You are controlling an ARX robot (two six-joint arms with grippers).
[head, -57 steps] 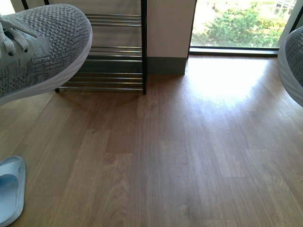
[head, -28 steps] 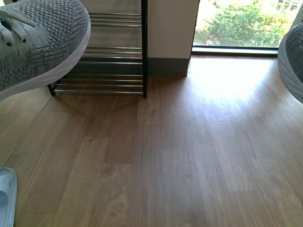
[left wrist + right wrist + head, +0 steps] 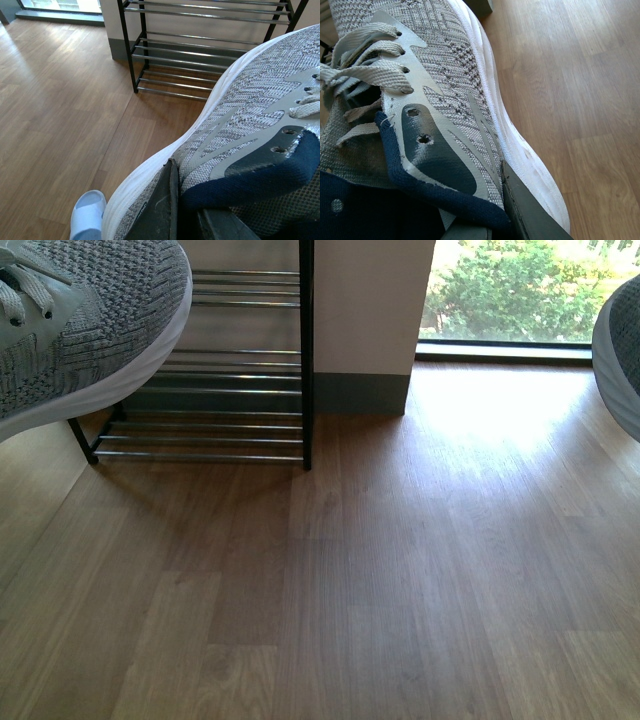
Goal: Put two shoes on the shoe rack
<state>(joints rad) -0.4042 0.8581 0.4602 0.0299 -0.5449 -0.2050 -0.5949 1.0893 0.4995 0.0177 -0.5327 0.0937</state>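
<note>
Sneakers point(image 3: 90, 330) hang high to clear the shoe rack's point(image 3: 306, 360) rods, left gripper point(image 3: 190, 215) and right gripper point(image 3: 492, 220) jaws clenched on collars.

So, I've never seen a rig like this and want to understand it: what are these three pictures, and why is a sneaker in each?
It is a robot with two arms, each ending in a gripper. The front picture comes from a camera on its body: it faces a shoe rack standing on a wooden floor. The other two come from cameras on its wrists. The left gripper pinches the collar of the first sneaker, the right gripper the second sneaker; in the front picture they show at the left and right edges. A pale blue slide lies on the floor.
</note>
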